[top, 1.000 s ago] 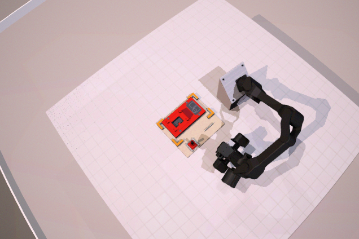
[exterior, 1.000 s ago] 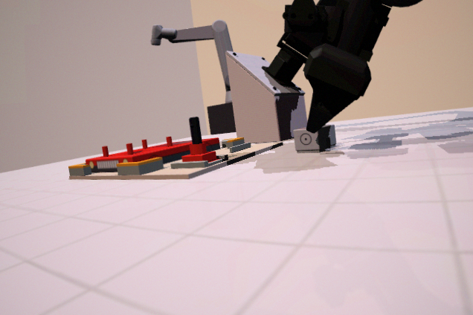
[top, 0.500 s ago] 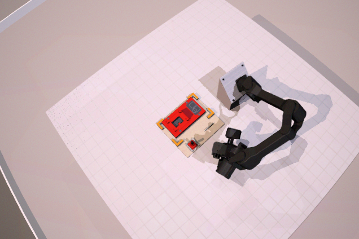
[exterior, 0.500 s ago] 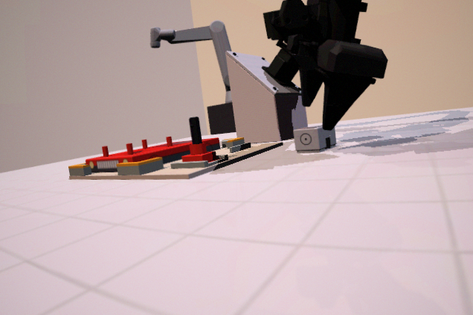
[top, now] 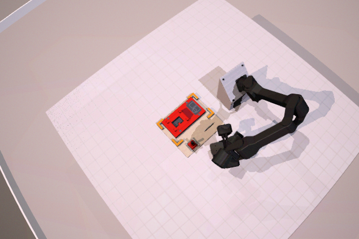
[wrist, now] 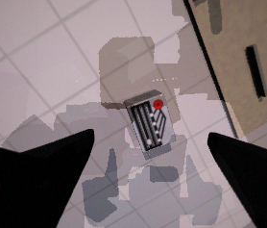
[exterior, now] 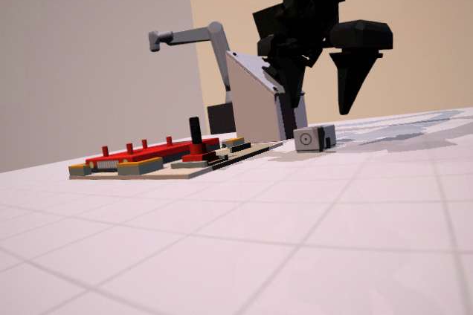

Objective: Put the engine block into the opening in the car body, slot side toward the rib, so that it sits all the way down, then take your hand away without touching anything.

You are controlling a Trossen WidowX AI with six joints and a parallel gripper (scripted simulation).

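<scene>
- The end effector is released, its fingers spread wide with nothing held; its tips are seen above the block in the exterior view.
- The engine block is found on the surface, just beside the tan board; in the top view it is hidden under the arm.
- In the wrist view the block is framed between the fingertips, its long axis leaning a little from the up-down line of the picture, so its long sides are roughly faced by the fingers. A slight turn may be needed before a straight descent.
- Room is seen on both sides of the block; the board's edge is nearer the right-hand finger in that view and should be watched.
- The opening in the car body is unfilled. On the carry, the black lever should be cleared.
- The rib cannot be made out, so the slot side's heading is left unjudged.
</scene>
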